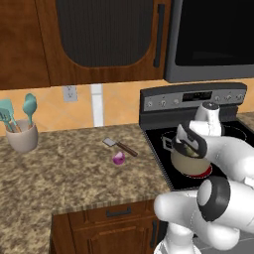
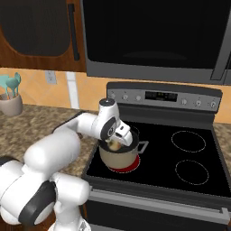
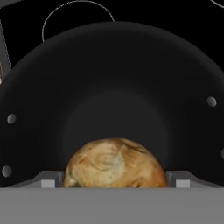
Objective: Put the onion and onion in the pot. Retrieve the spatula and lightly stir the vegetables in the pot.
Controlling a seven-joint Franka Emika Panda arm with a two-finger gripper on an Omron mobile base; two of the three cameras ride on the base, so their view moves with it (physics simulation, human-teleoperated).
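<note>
the gripper (image 2: 116, 143) hangs in the pot (image 2: 118, 157) mouth at centre frame, jaws spread wide, the tan onion (image 3: 114, 163) lying between them low in the hand view. the purple onion (image 1: 118, 158) sits on the counter (image 1: 59, 168) at mid-frame, just below the spatula (image 1: 119, 146). it is probably firm, light and prone to roll; pinch across its widest middle.

The pot (image 2: 118, 155) sits on the stove's (image 2: 189, 173) front-left burner. The pincer (image 2: 115, 143) hangs over the pot, a tan onion (image 2: 116, 145) at its tips.
</note>
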